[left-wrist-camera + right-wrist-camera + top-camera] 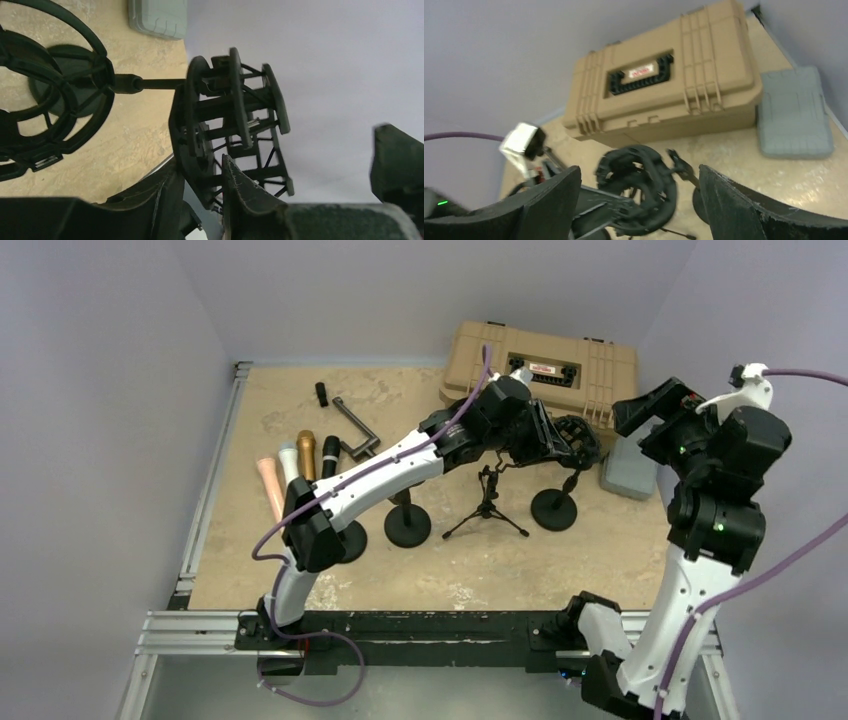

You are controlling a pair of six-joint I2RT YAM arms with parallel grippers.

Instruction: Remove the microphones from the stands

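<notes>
I am at the reaching step. My left hand (pixel 301 142) grips the frame of the shock mount (pixel 235 100) on its stand (pixel 555 510). My right hand (pixel 638 170) is wide open and empty. I cannot see a microphone inside, so next I must look closer.

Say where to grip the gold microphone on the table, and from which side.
Grip the gold microphone mid-body from straight above, closing across its width: it lies flat, running near to far. The white microphone and black microphone lie close alongside, so clearance looks tight.
</notes>
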